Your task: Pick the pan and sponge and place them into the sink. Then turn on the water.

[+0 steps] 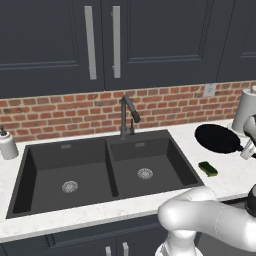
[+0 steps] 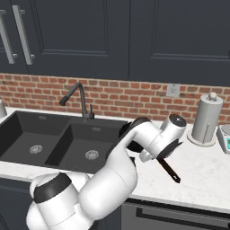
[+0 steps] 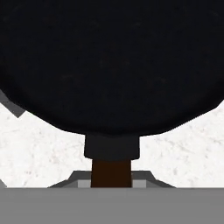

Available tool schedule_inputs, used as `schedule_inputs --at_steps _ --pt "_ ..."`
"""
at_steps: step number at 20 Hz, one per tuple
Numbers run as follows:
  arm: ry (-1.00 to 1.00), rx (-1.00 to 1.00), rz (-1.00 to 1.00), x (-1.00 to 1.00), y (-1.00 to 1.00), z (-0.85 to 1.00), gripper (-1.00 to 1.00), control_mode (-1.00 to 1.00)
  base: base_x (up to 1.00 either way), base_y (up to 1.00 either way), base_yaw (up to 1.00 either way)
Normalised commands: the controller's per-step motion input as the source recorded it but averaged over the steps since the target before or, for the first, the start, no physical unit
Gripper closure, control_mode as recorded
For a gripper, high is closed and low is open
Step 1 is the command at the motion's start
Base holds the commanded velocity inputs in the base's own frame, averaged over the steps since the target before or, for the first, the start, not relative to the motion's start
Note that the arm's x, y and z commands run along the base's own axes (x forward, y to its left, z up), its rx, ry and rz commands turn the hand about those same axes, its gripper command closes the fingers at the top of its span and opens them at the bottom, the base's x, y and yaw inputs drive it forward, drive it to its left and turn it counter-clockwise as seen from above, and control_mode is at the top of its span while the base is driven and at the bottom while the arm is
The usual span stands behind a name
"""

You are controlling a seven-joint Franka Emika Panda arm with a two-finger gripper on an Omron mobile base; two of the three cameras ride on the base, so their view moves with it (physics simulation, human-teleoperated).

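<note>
You have the pan (image 1: 217, 138) at the right of the left base frame, held up above the counter (image 1: 225, 181) just right of the sink (image 1: 105, 172), with the sponge (image 1: 207, 168) lying apart from it, lower in the frame. In the hand view the black bowl of the pan fills the upper frame and its handle (image 3: 111, 173) runs straight down to the bottom centre, where the claw (image 3: 111, 181) sits around it. The claw has closed on the handle.

Expect the pan to be rigid and fairly heavy, with its weight out in the bowl. Held by the thin handle, it will likely want to droop or roll, so grip close to the bowl and squeeze firmly. The sponge should be light and soft; take it across its short sides.
</note>
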Motion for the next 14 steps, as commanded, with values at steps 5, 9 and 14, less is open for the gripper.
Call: schedule_inputs --at_steps 5,9,14 --pt "0.0 -0.04 0.04 0.0 0.57 0.0 1.0 -1.0 0.0 0.0 0.0" --pt "0.0 -0.03 0.0 0.0 0.62 0.0 1.0 -1.0 0.0 0.0 0.0" --pt "0.0 -0.01 0.0 0.0 0.48 0.02 1.0 -1.0 0.0 0.0 0.0"
